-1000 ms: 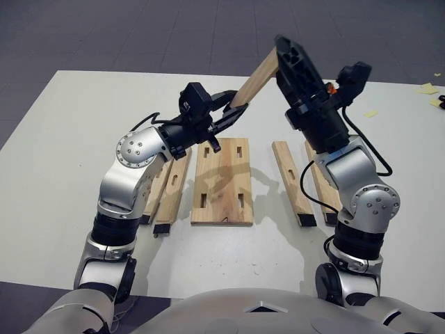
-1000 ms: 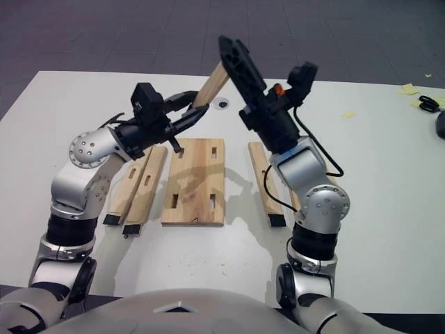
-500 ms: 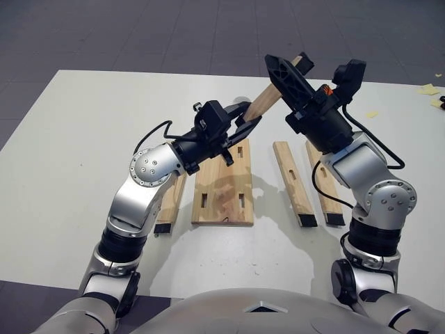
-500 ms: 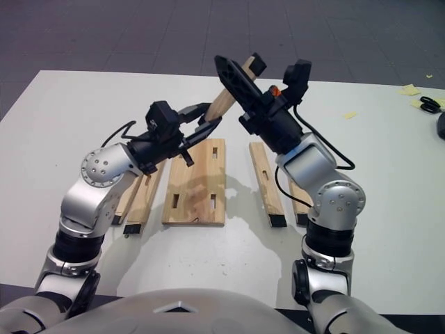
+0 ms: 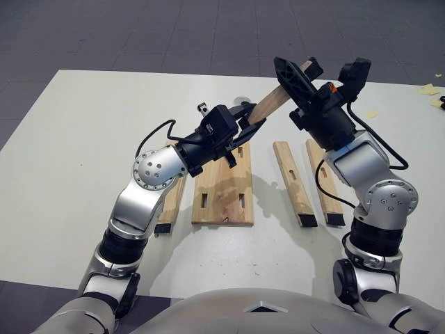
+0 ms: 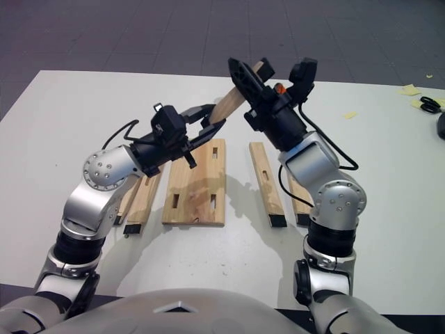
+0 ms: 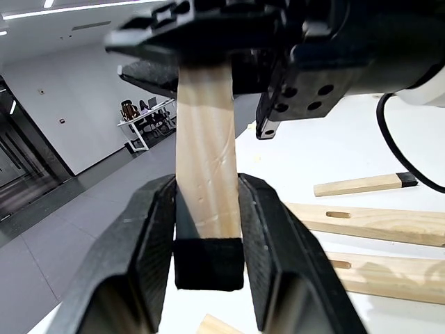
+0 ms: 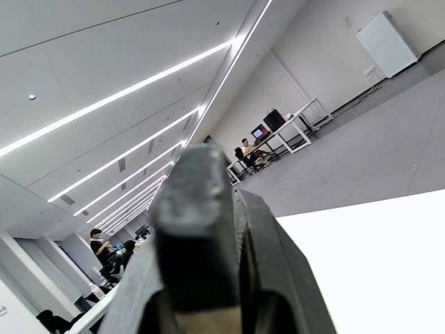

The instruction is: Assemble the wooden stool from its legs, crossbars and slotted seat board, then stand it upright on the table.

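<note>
Left fingers and right fingers each clamp one end of the crossbar

Yellow notes seen at far right of table, w/ a smaller scrap nearer centre. Dark object cut off by frame edge. Grey floor beyond. Desks & ceiling strips seen in bkgd.

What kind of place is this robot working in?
Probably an open-plan office or lab hall: the large white work table stands on a grey tiled floor, long strip lights run along the ceiling, and white desks with chairs and monitors stand farther back.
</note>
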`<control>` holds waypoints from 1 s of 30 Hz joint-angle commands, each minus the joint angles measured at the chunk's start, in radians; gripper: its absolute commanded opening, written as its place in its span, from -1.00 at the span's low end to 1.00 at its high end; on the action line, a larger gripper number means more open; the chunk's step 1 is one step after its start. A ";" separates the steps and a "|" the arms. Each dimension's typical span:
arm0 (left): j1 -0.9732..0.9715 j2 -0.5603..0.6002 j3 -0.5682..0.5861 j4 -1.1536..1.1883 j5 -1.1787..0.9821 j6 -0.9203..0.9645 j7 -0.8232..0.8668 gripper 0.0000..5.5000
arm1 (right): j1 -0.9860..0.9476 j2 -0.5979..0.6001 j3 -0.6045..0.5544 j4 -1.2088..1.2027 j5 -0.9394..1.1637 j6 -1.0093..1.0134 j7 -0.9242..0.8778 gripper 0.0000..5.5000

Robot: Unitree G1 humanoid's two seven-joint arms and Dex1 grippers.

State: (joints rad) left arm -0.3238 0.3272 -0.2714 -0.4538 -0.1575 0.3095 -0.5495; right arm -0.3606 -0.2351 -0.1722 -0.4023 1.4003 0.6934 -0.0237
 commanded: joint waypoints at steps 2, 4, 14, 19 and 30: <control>0.000 -0.002 -0.005 0.029 0.010 0.006 -0.002 -0.53 | -0.012 0.003 0.008 -0.008 0.000 -0.004 0.032 -0.84; 0.007 -0.003 -0.011 0.027 0.009 0.009 -0.004 -0.53 | -0.010 0.003 0.009 -0.008 -0.020 -0.009 0.031 -0.84; -0.008 -0.120 0.415 -0.041 -0.507 0.221 0.154 0.11 | 0.265 -0.097 -0.119 0.025 -0.376 -0.120 0.072 -0.85; 0.008 -0.100 0.500 -0.028 -0.554 0.259 0.257 0.42 | 0.378 -0.081 -0.132 0.006 -0.465 -0.141 0.061 -0.85; 0.022 -0.092 0.405 -0.026 -0.511 0.282 0.290 0.96 | 0.423 -0.036 -0.030 0.028 -0.666 -0.192 0.119 -0.85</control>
State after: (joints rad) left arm -0.3142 0.2182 0.1355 -0.4847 -0.6712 0.5732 -0.2681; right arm 0.0399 -0.2575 -0.2068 -0.3730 0.7654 0.5096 0.0675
